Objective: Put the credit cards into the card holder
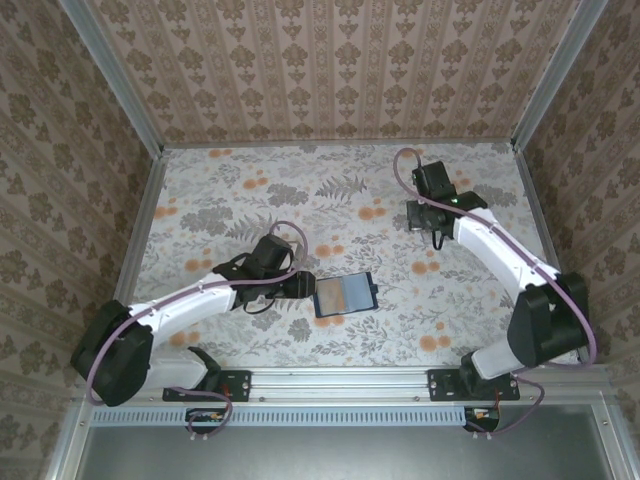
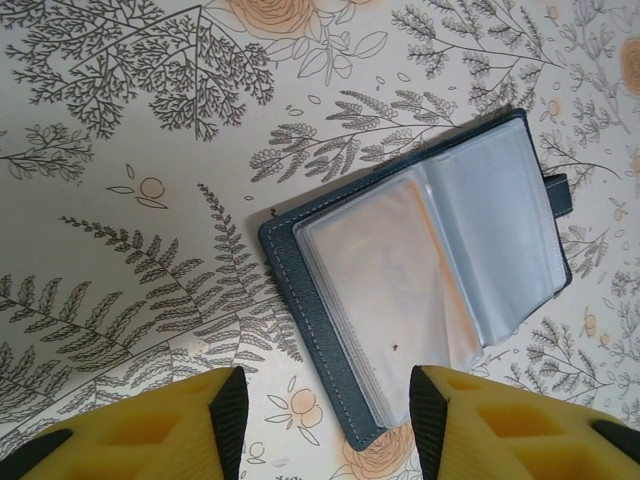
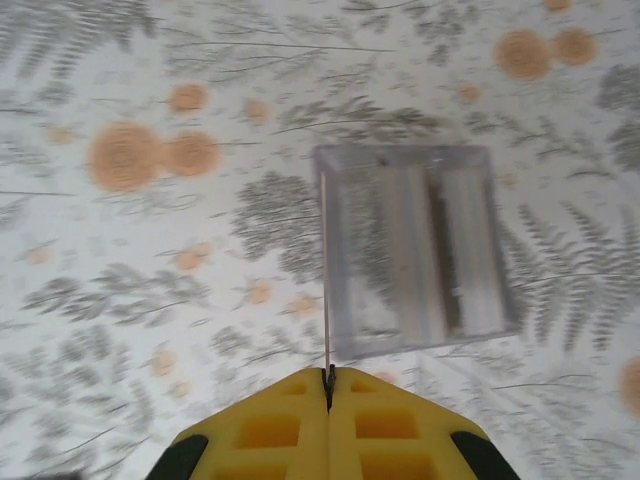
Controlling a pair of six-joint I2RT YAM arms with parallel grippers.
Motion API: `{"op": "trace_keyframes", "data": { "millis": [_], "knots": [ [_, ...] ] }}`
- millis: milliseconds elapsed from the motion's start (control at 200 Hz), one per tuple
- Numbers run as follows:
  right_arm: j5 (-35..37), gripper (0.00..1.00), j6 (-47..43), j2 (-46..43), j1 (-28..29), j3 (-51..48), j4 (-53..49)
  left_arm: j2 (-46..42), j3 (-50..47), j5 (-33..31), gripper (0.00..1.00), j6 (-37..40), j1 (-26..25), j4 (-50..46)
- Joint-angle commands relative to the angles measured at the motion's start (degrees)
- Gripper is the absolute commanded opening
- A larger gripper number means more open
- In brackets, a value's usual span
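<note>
The card holder lies open on the table in front of my left arm, a dark navy cover with clear plastic sleeves. My left gripper hovers open over its near corner, its fingers not touching it; in the top view the left gripper sits just left of the holder. At the back right, my right gripper is shut on a thin credit card seen edge-on. A pale grey striped card lies flat on the table just right of that edge; the view is blurred.
Patterned walls with metal corner posts close the table on three sides. A metal rail runs along the near edge, carrying both arm bases. The floral tabletop stretches between the arms.
</note>
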Motion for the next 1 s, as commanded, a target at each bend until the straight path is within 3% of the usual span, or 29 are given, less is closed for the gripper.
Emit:
{"op": "trace_keyframes", "data": {
  "millis": [0, 80, 145, 445, 530, 995],
  "knots": [
    [-21.21, 0.0, 5.98, -5.71, 0.14, -5.94, 3.53, -0.76, -0.53, 2.62, 0.5, -0.79, -0.2, 0.16],
    [-36.81, 0.0, 11.03, -8.01, 0.41, -12.2, 9.6, -0.17, -1.41, 4.17, 0.5, -1.53, -0.16, 2.59],
    [-45.34, 0.0, 15.87, -8.97, 0.95, -18.1, 16.04, 1.05, -1.72, 5.54, 0.5, -1.76, -0.19, 4.55],
    [-64.07, 0.0, 21.59, 0.71, 2.35, -27.23, 28.39, 6.78, 0.52, 5.99, 0.43, -0.53, -2.21, 3.71],
    [-66.83, 0.0, 22.46, 2.59, 2.36, -27.74, 29.61, 7.48, 0.48, 5.83, 0.41, -0.9, -2.3, 4.47],
    [-65.82, 0.0, 17.56, 5.79, 2.17, -30.98, 24.85, 11.23, 1.04, 4.6, 0.33, -1.28, -2.47, 6.14]
  ]
}}
